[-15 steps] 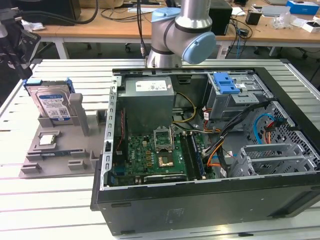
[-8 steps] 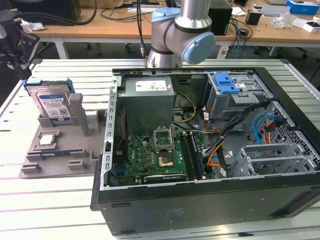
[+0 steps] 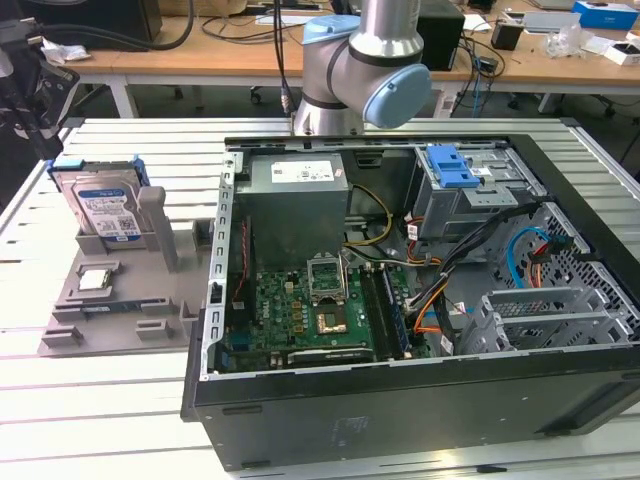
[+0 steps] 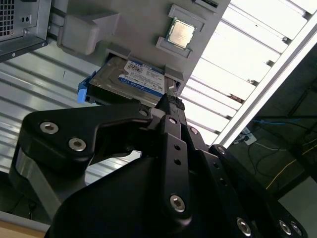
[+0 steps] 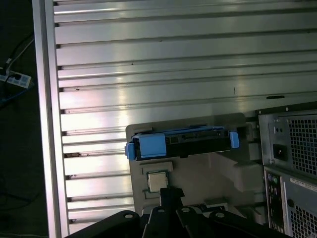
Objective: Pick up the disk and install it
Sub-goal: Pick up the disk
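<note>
The disk (image 3: 103, 210) is a silver drive with a blue-and-white label in a blue carrier frame. It stands on edge in a slot of the grey holder (image 3: 120, 300) at the exterior view's left. Both wrist views look down on it: the disk (image 4: 133, 79) lies just beyond my black gripper (image 4: 172, 101), and the disk's (image 5: 183, 144) blue frame edge faces the camera in the first, its labelled face in the second. My gripper (image 5: 171, 194) hangs above the holder, apart from the disk, with its fingers closed together and nothing between them.
A small square processor chip (image 3: 95, 280) lies in the holder beside the disk. The open computer case (image 3: 400, 400) sits to the exterior view's right, with a drive cage and blue latch (image 3: 452, 165), cables and a motherboard inside. The table is slatted aluminium (image 5: 148, 59).
</note>
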Available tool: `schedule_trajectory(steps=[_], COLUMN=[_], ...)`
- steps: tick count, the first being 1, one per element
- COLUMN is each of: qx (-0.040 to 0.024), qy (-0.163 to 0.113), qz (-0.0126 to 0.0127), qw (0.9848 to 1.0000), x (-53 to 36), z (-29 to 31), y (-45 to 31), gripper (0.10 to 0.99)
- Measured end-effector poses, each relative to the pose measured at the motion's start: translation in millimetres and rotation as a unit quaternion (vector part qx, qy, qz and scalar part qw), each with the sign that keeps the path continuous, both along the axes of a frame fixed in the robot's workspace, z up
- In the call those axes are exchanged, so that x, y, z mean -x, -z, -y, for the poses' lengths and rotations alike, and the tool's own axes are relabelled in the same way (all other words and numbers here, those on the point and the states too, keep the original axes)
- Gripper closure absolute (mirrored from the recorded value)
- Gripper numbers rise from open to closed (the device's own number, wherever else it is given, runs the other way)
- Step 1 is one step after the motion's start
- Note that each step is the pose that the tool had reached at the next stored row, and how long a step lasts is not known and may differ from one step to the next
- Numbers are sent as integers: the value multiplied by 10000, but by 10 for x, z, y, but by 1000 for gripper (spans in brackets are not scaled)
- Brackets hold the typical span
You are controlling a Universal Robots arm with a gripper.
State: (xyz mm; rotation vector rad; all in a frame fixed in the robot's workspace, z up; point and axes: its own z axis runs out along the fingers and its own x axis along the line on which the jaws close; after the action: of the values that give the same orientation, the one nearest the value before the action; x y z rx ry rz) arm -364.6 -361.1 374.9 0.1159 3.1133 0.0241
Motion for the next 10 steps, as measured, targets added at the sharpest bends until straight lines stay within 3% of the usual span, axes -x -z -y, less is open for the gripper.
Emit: schedule_trajectory(steps=[2,4,10], qx=[0,0,0], qy=[-1,-191,-721], qz=[0,0,0], qw=[10000,9998,9974], x=[0,0,0], z=[0,-1,0], y=[0,0,0], gripper=[980,980,980])
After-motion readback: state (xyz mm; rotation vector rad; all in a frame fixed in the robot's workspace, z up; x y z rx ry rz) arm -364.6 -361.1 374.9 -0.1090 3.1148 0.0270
